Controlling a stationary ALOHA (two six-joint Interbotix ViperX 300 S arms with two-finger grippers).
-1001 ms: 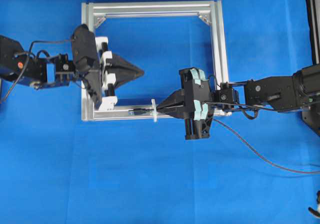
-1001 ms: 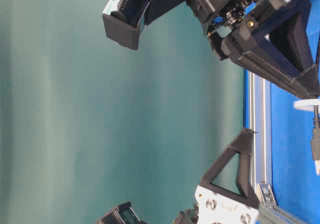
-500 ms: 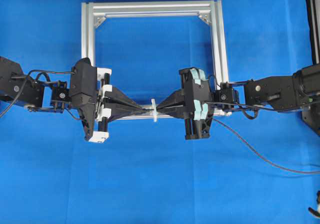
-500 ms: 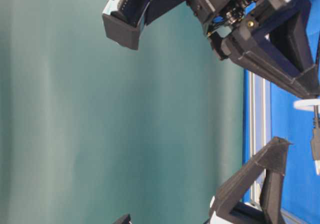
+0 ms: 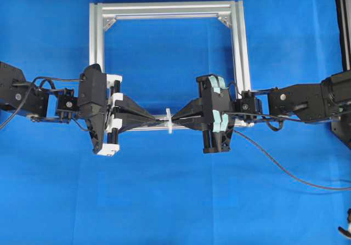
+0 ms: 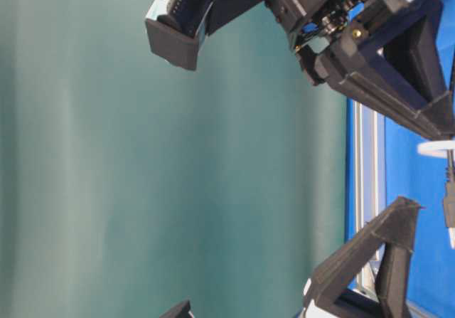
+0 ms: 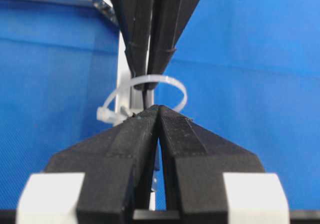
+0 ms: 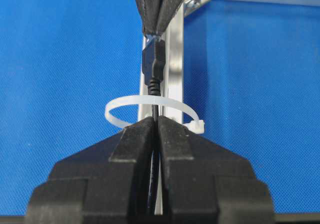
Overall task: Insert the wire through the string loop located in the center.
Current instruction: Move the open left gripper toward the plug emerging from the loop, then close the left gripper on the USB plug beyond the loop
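The white string loop stands on the front bar of the aluminium frame. The black wire runs from the lower right into my right gripper, which is shut on it just right of the loop. The wire passes through the loop, and its plug lies on the far side. My left gripper points at the loop from the left, jaws almost together. Its fingertips sit at the plug's end, and I see no grip on it.
The square frame lies on blue cloth, with its side bars behind both grippers. The wire's slack curves off across the cloth towards the right edge. A black upright post stands at the far right.
My left gripper swung from inside the frame down to the front bar and now faces the loop, tip to tip with the right gripper. The right gripper and wire stayed put.
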